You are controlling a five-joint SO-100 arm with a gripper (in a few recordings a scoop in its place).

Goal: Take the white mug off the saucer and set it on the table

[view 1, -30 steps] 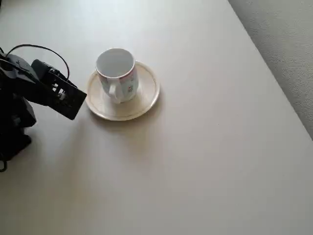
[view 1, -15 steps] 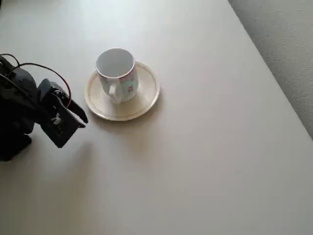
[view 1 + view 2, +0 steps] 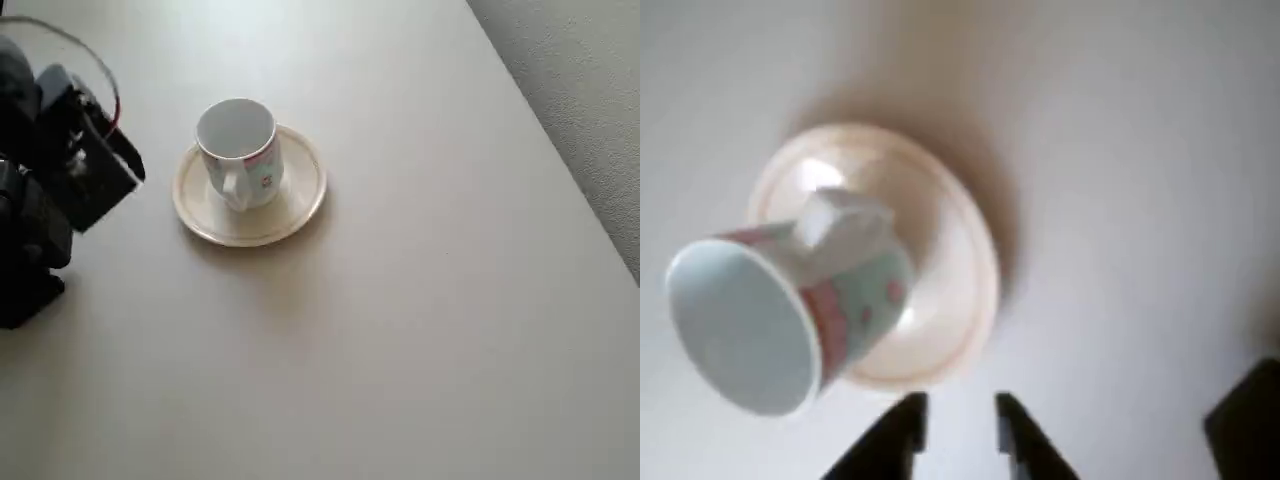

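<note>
Since half a second ago the arm (image 3: 50,190) swings up toward the table's far-left corner, away from the saucer's left rim. Gripper (image 3: 960,425) hangs empty, fingertips (image 3: 908,415) a narrow gap apart, just short of the saucer (image 3: 950,290). Mug (image 3: 240,150) sits upright on the saucer, off-centre toward its far-left rim, handle facing the near edge. Saucer rests on the table (image 3: 420,330) left of centre, toward the far edge.
</note>
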